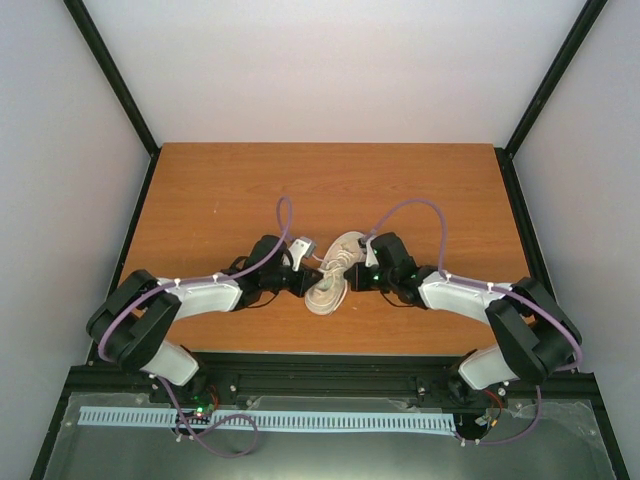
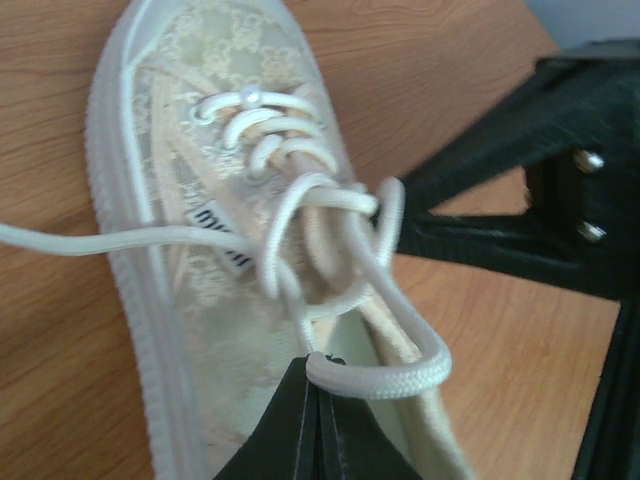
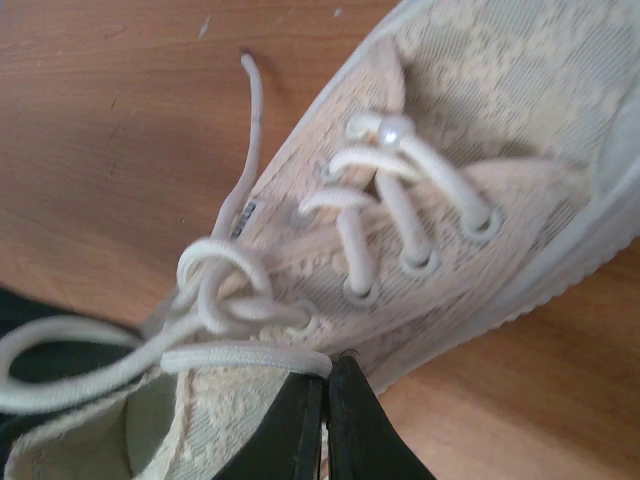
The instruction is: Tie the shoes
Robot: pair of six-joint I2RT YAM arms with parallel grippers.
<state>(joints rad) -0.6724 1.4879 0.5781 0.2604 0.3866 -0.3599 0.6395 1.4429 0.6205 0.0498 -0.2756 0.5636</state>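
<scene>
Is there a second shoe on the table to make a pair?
No, the overhead view shows only one cream sneaker lying on the wooden table.

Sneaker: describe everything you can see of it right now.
The cream sneaker sits sole-down on the wooden table between the two arms. Its upper looks like patterned lace mesh, with a pale ribbed sole rim and ringed eyelets. The white laces are crossed into a loose knot near the opening. The left gripper and right gripper each pinch a lace strand.
</scene>
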